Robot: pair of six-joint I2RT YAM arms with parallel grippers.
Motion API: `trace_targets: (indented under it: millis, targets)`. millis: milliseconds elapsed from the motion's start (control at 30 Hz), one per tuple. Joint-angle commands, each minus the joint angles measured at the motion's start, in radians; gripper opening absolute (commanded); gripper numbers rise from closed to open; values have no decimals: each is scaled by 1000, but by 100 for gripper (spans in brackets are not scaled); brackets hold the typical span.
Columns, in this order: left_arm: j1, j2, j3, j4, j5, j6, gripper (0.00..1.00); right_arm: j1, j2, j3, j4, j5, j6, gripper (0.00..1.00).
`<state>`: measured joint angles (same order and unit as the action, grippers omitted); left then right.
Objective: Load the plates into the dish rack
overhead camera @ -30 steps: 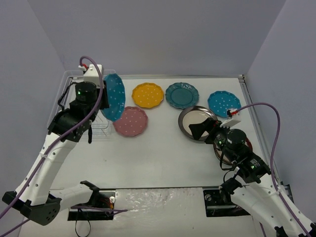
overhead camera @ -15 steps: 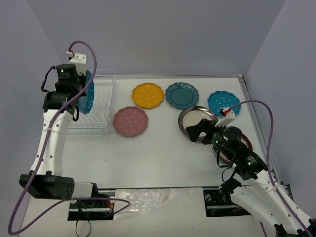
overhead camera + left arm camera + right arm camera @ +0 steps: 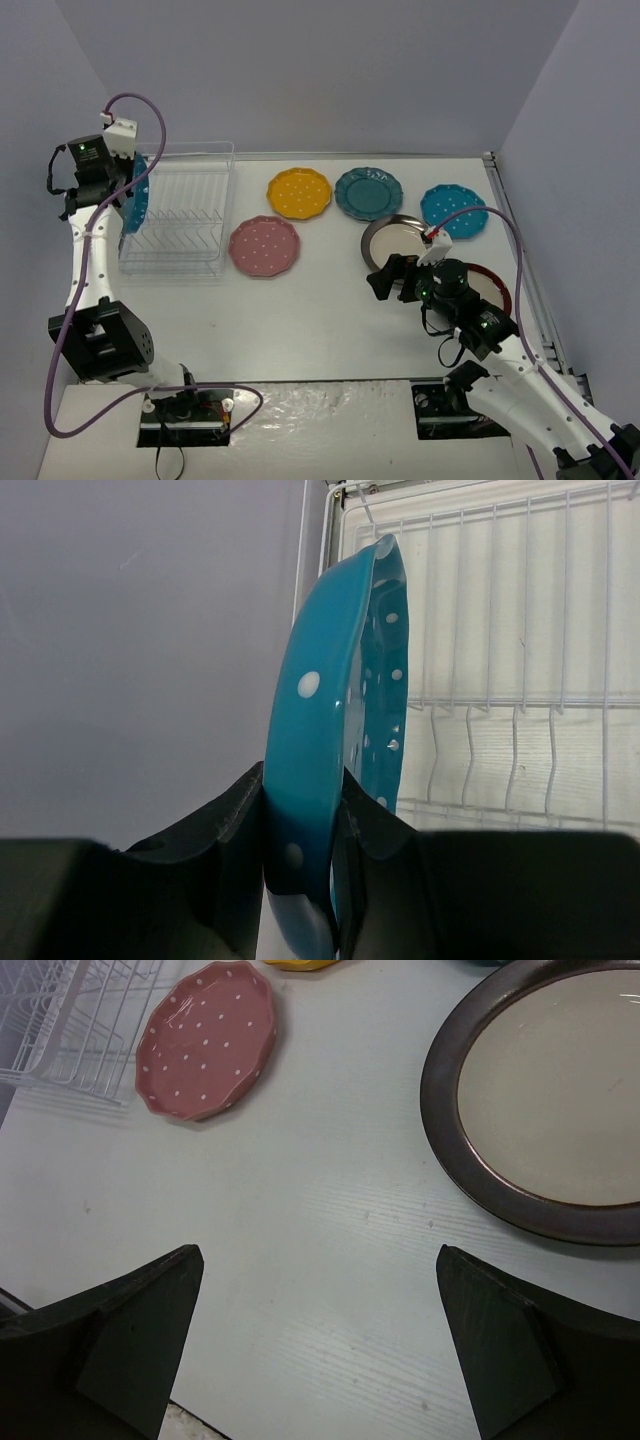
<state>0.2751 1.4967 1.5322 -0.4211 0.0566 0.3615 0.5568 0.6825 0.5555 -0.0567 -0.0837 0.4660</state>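
**At the rack's left edge: seat the blue plate in a slot before letting go**

At far left, the left tool (image 3: 303,825) clamps a blue plate (image 3: 330,680) by its lower rim, one finger on each face. The plate stands on edge, nearly upright. From above it hangs right at the left wall of the rack (image 3: 185,205). The wrist view puts it in line with that wall, with the tines (image 3: 490,705) all to its right. I cannot tell whether the rim is inside or outside the wall. No plate sits in the rack yet.

The step in hand looks like placing this first plate. To do it well, I judge the plate should be carried a little right until its lowest edge is plainly inside the wall and over a gap between tines. It should be kept upright and lowered until the rim bears on the rack floor. Only then should the fingers ease apart. A release on top of the wall would likely tip the plate out toward the left. Taking the leftmost slot leaves room for the others.

The right tool (image 3: 320,1345) is spread wide and holds nothing. It is held well above the tabletop (image 3: 330,1210) between the pink plate (image 3: 205,1040) and a dark-rimmed plate (image 3: 540,1090). Yellow (image 3: 299,192), teal (image 3: 368,192) and another blue (image 3: 454,208) lie flat along the far side.
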Motion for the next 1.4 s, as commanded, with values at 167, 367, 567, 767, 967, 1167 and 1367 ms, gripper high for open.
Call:
trace_targets:
  millis: [167,367,567,767,967,1167,1367]
  targets:
    - [24,40,140,208,-20,166,0,-3,-20,-5,97,-15,-22,100]
    - [29,40,128,237,-46,163,0,-5,-14,-5,98,-19,-26,100]
    - [54,42,124,254,-47,168,0,-5,-6,-5,104,-24,-27,100]
    - [65,44,111,250,-43,167,0,-3,2,-7,110,-19,-29,100]
    - [69,60,80,254,-33,158,0,-5,8,-11,110,-15,-31,100]
    - [78,71,43,260,-12,140,0,-3,5,-13,110,-11,-32,100]
    - [79,90,12,275,-15,123,0,-5,2,-15,112,-12,-33,100]
